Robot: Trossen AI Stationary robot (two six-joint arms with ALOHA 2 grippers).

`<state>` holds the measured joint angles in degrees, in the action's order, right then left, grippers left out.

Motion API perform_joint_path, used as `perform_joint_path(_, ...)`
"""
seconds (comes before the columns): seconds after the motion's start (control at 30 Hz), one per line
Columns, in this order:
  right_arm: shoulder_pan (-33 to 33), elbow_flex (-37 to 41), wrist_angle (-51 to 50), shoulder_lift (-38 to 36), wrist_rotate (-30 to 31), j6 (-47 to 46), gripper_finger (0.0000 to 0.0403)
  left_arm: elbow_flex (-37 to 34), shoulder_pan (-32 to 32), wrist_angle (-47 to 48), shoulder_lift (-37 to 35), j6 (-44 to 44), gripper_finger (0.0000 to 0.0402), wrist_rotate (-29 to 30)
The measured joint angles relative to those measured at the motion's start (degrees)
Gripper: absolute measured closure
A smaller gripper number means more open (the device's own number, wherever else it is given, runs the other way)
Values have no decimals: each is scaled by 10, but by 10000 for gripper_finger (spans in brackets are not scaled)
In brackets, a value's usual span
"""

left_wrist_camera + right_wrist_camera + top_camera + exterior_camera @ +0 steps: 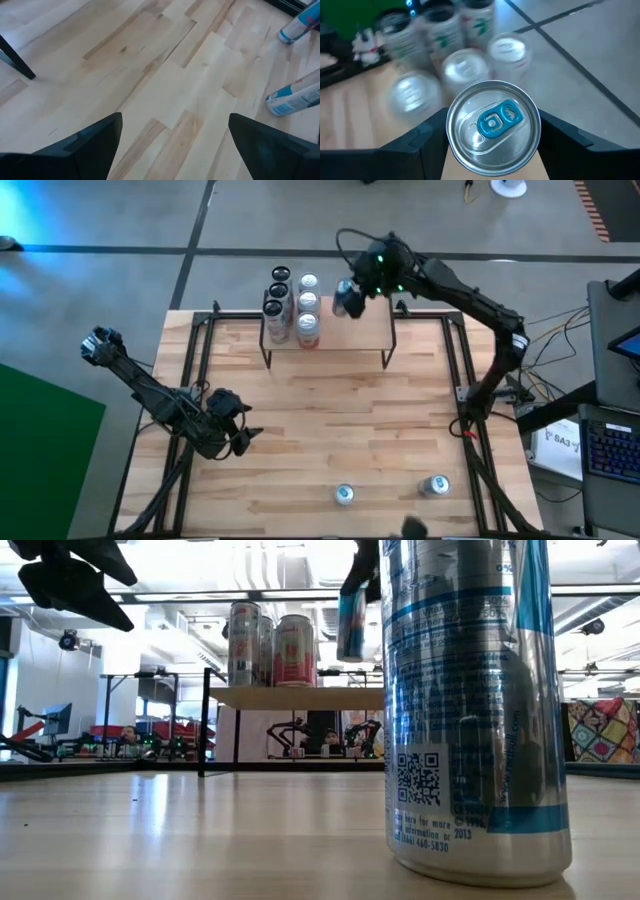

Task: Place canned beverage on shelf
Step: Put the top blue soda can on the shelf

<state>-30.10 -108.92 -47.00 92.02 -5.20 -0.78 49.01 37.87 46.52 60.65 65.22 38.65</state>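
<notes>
The shelf (345,340) stands at the table's far middle, and several cans (292,305) stand upright on the left part of its board. My right gripper (352,292) is shut on a silver canned beverage with a blue tab (492,127). It holds the can above the shelf's far edge, just right of those cans. In the low view this can (351,625) hangs above the board (300,697). My left gripper (172,145) is open over bare wood at the table's near left (238,438). My right gripper pinches the can's side wall just under the top rim (452,136), one finger (427,142) on each side. It comes from the table's far right, slanting down. The can hangs nearly upright, top up, and is lifted clear of the shelf board.
Two more silver and blue cans stand near the table's front edge (344,495) (435,485); one fills the foreground of the low view (470,710). The shelf's right half (360,330) is bare. A black frame runs along the table's edges (190,380).
</notes>
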Motion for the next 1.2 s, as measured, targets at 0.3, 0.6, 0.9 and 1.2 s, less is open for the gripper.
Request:
perform_joint_path(0.3, -99, -1, 63, 90, -88, 24, 161, 0, 0, 0, 10, 56, 50, -1)
perform_joint_path(0.6, -108, -22, 65, 121, -131, 56, 161, 0, 0, 11, 19, 78, 53, -2)
perform_joint_path(0.9, -112, -24, 65, 121, -130, 64, 160, 0, -5, 36, 18, 77, 75, -2)
perform_joint_path(1.2, -112, -24, 67, 121, -149, 52, 132, 0, -13, 45, 18, 73, 86, -1)
